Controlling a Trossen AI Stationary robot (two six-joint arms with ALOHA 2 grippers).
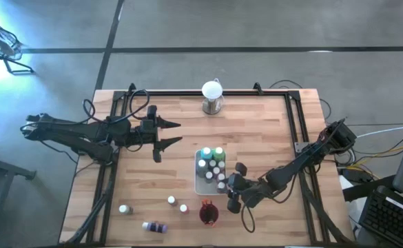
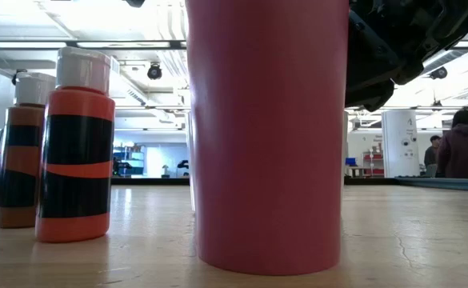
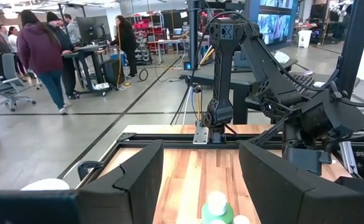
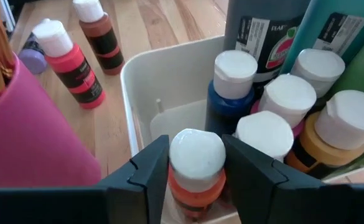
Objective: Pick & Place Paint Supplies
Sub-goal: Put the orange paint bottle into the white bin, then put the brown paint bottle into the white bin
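A white tray (image 1: 200,184) near the table's middle holds several upright white-capped paint bottles (image 4: 275,99). My right gripper (image 1: 233,187) is at the tray's near right corner, part open around an orange white-capped bottle (image 4: 197,158). Loose bottles stand on the table toward the near edge: red (image 4: 70,62), brown (image 4: 98,31) and another (image 1: 124,209). A purple one (image 1: 156,226) lies on its side. My left gripper (image 1: 168,134) hovers open, left of the tray, touching nothing; the left wrist view shows a green bottle's cap (image 3: 217,202) ahead of it. My right gripper has the orange bottle between its two fingers at the white cap and the neck below it (image 4: 197,180). The fingers come from the table's right, slanting down. The bottle stands upright at the tray's corner; the fingers hide its base.
A dark red cup (image 1: 208,213) stands just near of the tray, close to my right gripper, and fills the low view (image 2: 266,136). A white globe on a metal base (image 1: 213,96) sits at the far edge. A black frame borders the table. People stand in the room beyond.
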